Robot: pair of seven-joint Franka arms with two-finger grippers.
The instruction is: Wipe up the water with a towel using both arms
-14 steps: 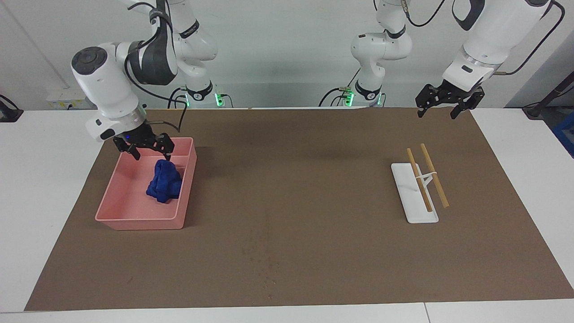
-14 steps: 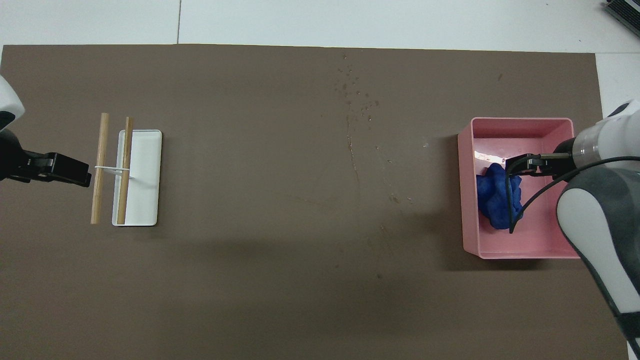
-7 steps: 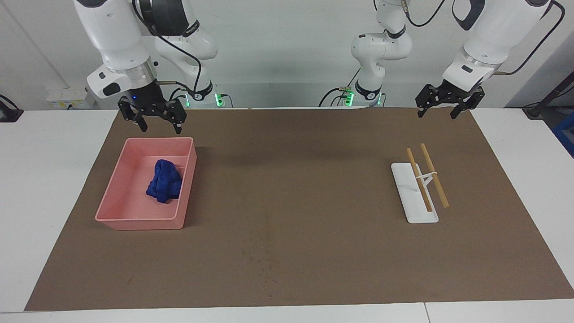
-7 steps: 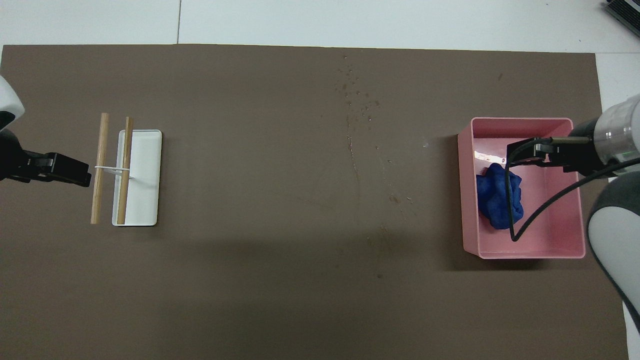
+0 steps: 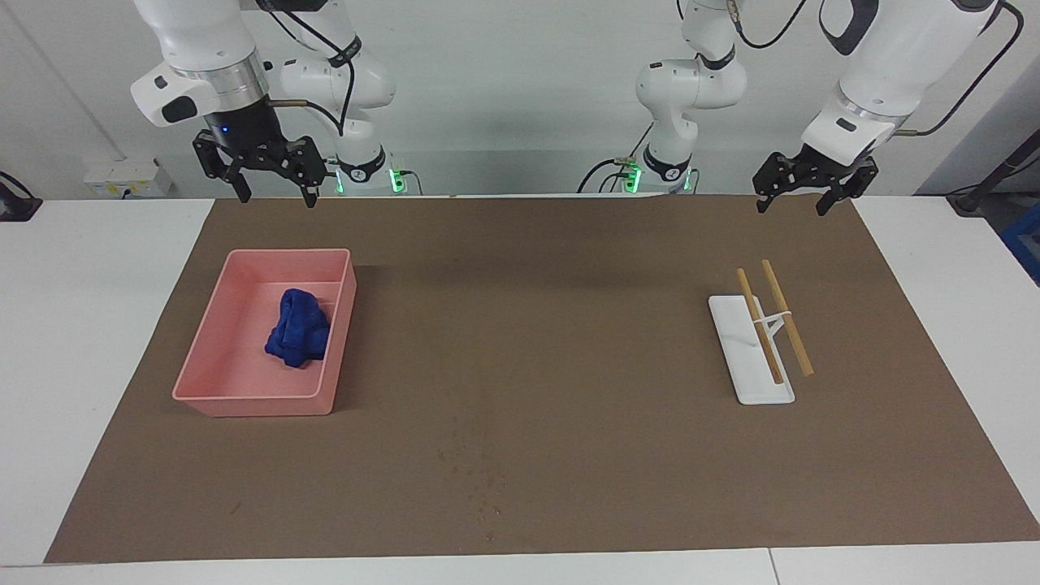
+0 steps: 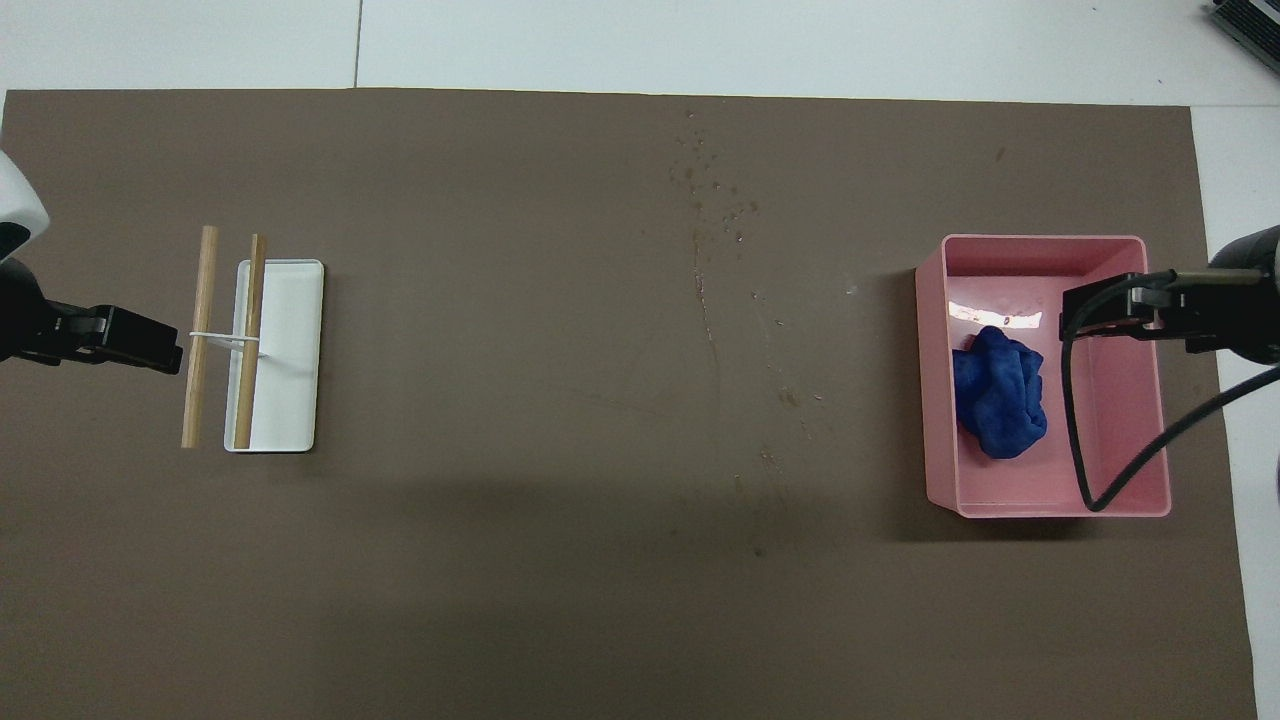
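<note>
The royal-blue towel [image 5: 298,328] lies crumpled in the pink tray [image 5: 252,398] at the right arm's end of the table; it also shows in the overhead view [image 6: 1000,392]. My right gripper [image 5: 274,195] hangs high over the tray, open and empty, well clear of the towel; the overhead view shows it over the tray [image 6: 1090,320]. My left gripper [image 5: 792,207] waits open and empty in the air at the left arm's end of the table, beside the wooden sticks in the overhead view [image 6: 150,345]. Small water drops [image 5: 479,479] dot the brown mat [image 5: 569,341] near its middle, farther from the robots than the tray.
A white flat plate [image 5: 743,357] with two wooden sticks [image 5: 786,317] across it lies at the left arm's end of the table. A black cable [image 6: 1075,430] from the right arm hangs over the tray in the overhead view.
My right gripper has risen from just above the towel in the tray to high over it, still open and empty. The towel and the left arm have not moved.
</note>
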